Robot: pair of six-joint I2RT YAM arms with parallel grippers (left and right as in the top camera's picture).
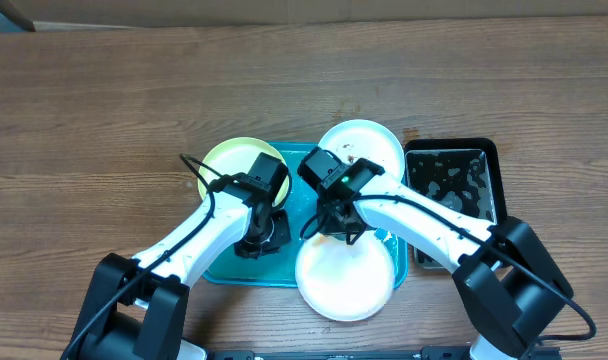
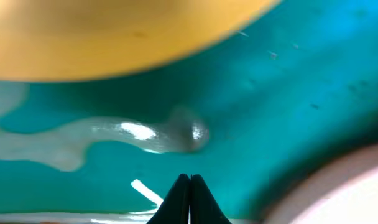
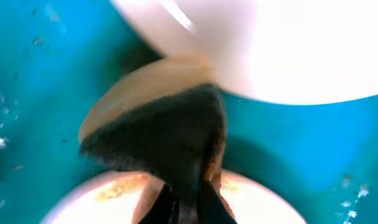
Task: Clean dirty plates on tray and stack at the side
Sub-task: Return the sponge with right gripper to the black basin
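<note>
The teal tray holds three plates: a yellow-green plate at its back left, a white plate at its back right, and a white plate over its front right edge. My right gripper is shut on a sponge, dark green on one side and yellow on the other, held over the back rim of the near white plate. The near plate has brown smears at its rim. My left gripper is shut and empty, low over the tray beside the yellow-green plate.
A black rectangular tub with wet patches stands right of the tray. A soapy water smear lies on the tray floor. The wooden table spreads around.
</note>
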